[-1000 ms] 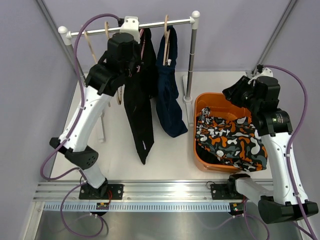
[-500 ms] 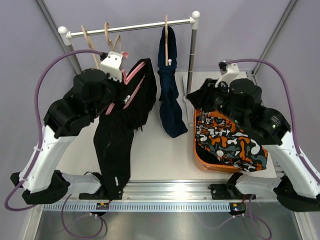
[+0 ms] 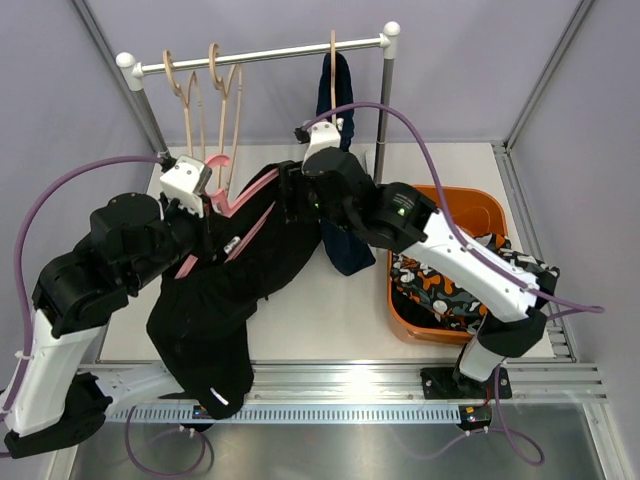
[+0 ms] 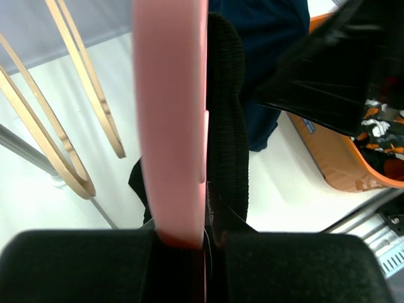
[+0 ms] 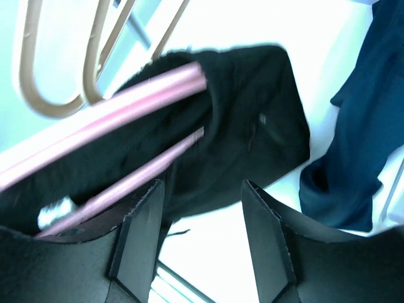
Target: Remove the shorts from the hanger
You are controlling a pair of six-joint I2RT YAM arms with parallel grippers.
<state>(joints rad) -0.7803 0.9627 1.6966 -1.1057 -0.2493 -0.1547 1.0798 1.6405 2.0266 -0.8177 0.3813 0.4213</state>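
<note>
My left gripper pinches the pink hanger, black shorts hanging from it. My right gripper has its jaws spread, the shorts just ahead of its tips.

I see the black shorts as matt cloth with a ribbed waistband, the pink hanger as smooth plastic, the wooden hangers as pale and sleek, the rail as shiny metal, and the tub as glossy orange plastic.
</note>
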